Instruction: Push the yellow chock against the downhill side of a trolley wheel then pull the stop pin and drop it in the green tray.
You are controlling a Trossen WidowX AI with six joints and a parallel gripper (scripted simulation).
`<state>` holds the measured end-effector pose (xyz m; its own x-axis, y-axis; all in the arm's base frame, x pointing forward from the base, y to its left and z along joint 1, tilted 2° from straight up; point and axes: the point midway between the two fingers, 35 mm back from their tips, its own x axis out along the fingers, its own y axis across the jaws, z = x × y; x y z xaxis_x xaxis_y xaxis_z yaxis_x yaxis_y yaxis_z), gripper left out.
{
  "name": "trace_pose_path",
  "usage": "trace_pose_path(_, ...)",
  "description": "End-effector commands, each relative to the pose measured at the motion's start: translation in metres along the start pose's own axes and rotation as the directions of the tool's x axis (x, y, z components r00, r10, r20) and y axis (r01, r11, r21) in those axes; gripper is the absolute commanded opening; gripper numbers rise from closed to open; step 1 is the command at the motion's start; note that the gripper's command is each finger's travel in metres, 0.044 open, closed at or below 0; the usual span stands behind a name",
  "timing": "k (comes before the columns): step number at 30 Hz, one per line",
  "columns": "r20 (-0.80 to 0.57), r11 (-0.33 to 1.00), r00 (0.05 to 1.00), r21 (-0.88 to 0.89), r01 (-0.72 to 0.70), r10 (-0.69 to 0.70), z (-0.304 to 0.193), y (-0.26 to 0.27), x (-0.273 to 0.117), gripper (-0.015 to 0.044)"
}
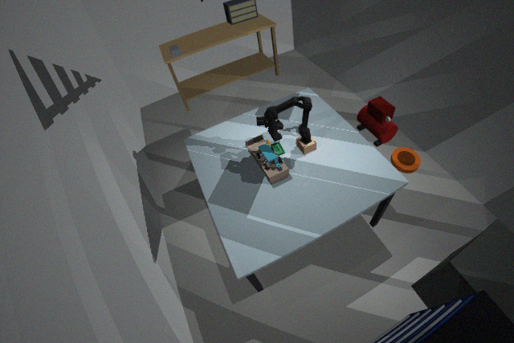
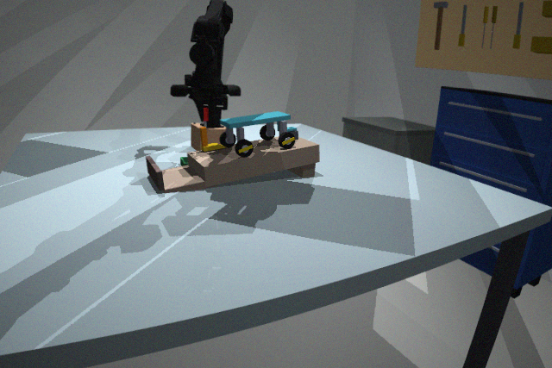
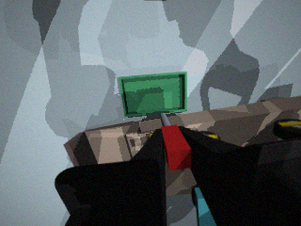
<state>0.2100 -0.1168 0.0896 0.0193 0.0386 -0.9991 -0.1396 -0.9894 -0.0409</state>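
Observation:
My gripper (image 1: 276, 138) (image 2: 206, 119) (image 3: 168, 132) is shut on the red-headed stop pin (image 2: 205, 113) (image 3: 177, 153). The pin is out of the ramp, its grey shaft pointing away from the fingers, and hangs above the ramp's low end near the tray. The green tray (image 1: 283, 151) (image 2: 184, 160) (image 3: 185, 94) lies beside the ramp. The teal trolley (image 1: 268, 152) (image 2: 256, 119) (image 3: 202, 204) stands on the ramp. The yellow chock (image 2: 213, 146) with its orange handle (image 1: 267, 142) (image 2: 203, 137) is at the downhill side of the far lower wheel (image 2: 228, 139); exact contact is unclear.
The wooden ramp (image 1: 278, 176) (image 2: 267, 159) (image 3: 103, 146) has a raised end stop (image 1: 254, 140) (image 2: 153, 172) at its low end. The arm's wooden base block (image 1: 307, 146) stands beyond the tray. The trolley is close to the gripper's side.

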Motion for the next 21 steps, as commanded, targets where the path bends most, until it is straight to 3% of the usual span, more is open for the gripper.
trace_pose_path(1, -0.007, 0.999, 1.0, 0.041, -0.016, 0.016, 0.0, 0.001, -0.002, 0.0)
trace_pose_path(16, -0.004, 0.999, 1.0, 0.041, -0.019, 0.019, 0.017, 0.002, 0.019, 0.0)
trace_pose_path(21, 0.003, 0.993, 0.994, 0.04, -0.109, 0.108, 0.017, 0.004, 0.03, 0.0)
